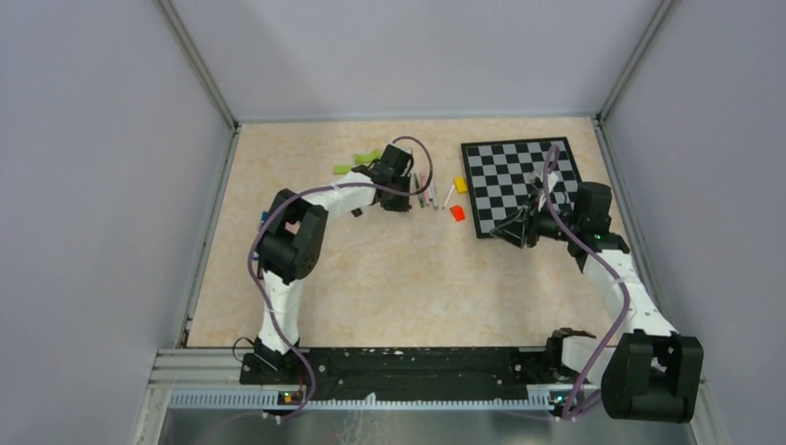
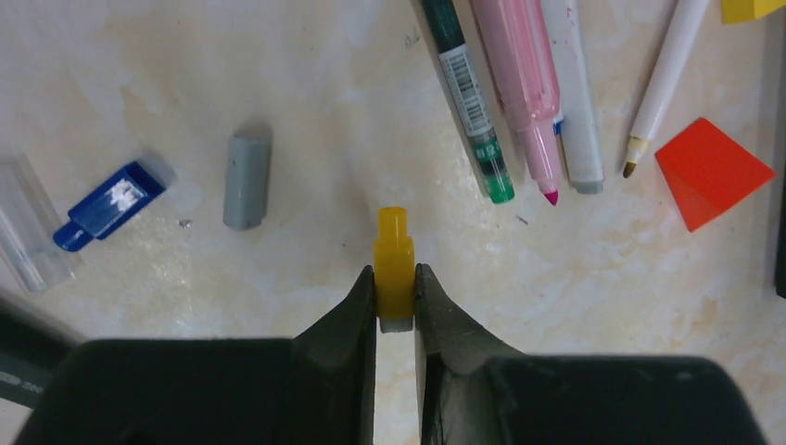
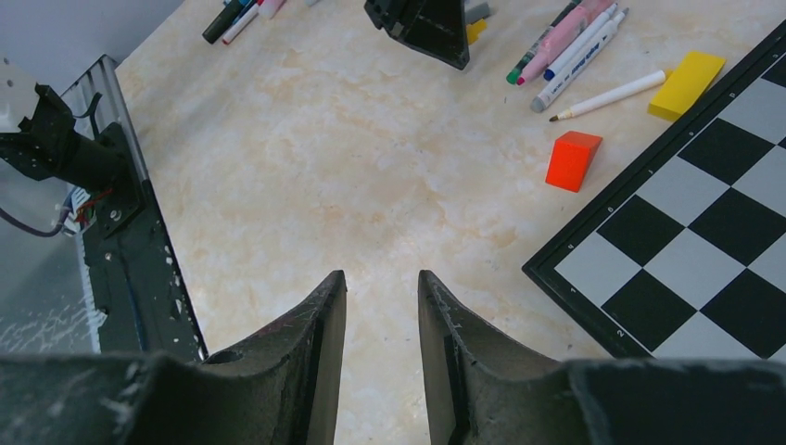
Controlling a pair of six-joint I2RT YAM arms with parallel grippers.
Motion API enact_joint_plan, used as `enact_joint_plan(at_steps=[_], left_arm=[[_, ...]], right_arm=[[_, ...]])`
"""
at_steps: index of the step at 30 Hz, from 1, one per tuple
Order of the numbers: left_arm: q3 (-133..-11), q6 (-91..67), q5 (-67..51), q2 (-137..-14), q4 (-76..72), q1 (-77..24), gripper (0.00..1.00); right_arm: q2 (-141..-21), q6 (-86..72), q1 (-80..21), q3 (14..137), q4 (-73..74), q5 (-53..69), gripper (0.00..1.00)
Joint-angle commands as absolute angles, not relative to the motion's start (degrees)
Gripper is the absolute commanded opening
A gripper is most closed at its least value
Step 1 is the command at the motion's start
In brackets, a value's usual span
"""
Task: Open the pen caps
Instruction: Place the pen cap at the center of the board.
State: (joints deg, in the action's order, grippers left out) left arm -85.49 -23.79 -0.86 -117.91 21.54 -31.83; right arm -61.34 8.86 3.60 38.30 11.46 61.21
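Left hand (image 2: 396, 278) pinches yellow cap (image 2: 393, 243); right hand (image 3: 381, 278) parted.

White arm links (image 1: 278, 311), black joint housings (image 1: 292, 243); purple cables (image 1: 251, 255) loop alongside; black pincer fingers (image 3: 315, 352), seemingly scuffed.

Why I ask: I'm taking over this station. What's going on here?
The left gripper holds a yellow cap low over the table, beside a row of uncapped pens. A grey cap and a blue cap lie loose nearby. The right gripper is open and empty, hovering by the chessboard.
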Motion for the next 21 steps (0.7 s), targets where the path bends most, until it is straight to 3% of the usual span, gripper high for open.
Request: enact_joint_plan(at_steps=[1,8,14,21], left_arm=[[-92.51,-21.20,2.76,-121.00,26.38,-31.42,0.23],[-97.58,-19.98,5.68,-124.25,30.51,-31.08,0.36],[-98.69,-19.02,4.42,-122.48,30.87,-30.90,0.37],[-92.45,-15.92,3.65,-111.66,25.14,-30.93,0.37]], right_arm=[[-60.47,8.61,4.47,37.83,6.64,64.44,0.33],[-60.60,8.81,5.14,37.53,6.58,65.10,0.33],[-60.47,8.79,5.70,37.36,6.49,65.51,0.33],[-60.55,8.87,6.30,37.11,6.27,66.17,0.33]])
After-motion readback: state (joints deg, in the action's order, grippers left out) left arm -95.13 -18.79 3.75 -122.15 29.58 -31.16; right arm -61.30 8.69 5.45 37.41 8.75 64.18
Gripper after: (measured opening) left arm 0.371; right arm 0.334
